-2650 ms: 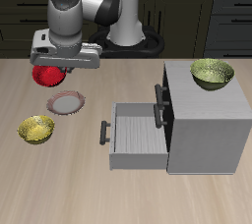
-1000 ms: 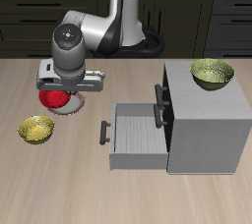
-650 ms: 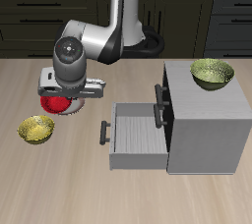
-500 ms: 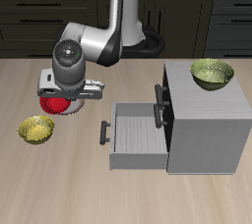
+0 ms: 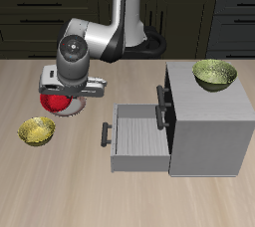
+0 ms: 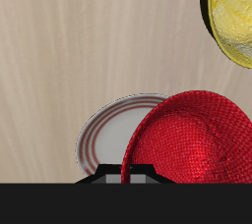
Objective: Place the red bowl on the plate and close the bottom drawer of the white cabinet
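Observation:
The red bowl (image 5: 54, 102) hangs low over the plate (image 5: 74, 112), covering most of it. My gripper (image 5: 61, 90) is shut on the bowl's rim, directly above it. In the wrist view the red bowl (image 6: 192, 141) overlaps one side of the plate (image 6: 106, 135), whose grey centre and reddish-brown rim show beside it; I cannot tell whether bowl and plate touch. The fingertips show at the bottom there. The white cabinet (image 5: 209, 121) stands farther along the table, and its bottom drawer (image 5: 134, 137) is pulled out toward the plate, dark handle in front.
A yellow-gold bowl (image 5: 37, 130) lies near the plate, toward the table's front edge; the yellow-gold bowl (image 6: 234, 17) is also in the wrist view. An olive-green bowl (image 5: 214, 74) sits on top of the cabinet. The upper drawer front is shut.
The gripper carried the red bowl from behind the plate forward and down over it. In the last half second it has hardly moved. The drawer stays open.

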Tool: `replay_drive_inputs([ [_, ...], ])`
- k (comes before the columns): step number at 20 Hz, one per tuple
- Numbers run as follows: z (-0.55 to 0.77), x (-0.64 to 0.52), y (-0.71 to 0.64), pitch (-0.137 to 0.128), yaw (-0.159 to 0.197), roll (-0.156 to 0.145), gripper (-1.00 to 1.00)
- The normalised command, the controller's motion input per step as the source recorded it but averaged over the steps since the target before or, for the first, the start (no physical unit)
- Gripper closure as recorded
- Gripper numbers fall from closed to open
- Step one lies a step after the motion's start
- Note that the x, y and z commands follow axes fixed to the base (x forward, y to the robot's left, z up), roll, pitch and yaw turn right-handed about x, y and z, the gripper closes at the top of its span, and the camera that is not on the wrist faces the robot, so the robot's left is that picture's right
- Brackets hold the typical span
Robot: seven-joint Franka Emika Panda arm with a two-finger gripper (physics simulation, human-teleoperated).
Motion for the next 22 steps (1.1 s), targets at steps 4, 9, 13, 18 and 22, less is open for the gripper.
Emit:
replay_drive_inputs([
  [4, -0.13, -0.09, 0.03, 0.031, -0.049, 0.014, 1.0],
  [9, -0.09, 0.0, -0.05, 0.009, -0.013, -0.01, 1.0],
  [13, -0.18, 0.04, 0.03, 0.022, 0.015, 0.024, 1.0],
  [18, -0.23, 0.09, 0.12, 0.063, 0.038, 0.009, -1.0],
  [22, -0.06, 0.03, 0.05, 0.032, -0.001, 0.012, -1.0],
])
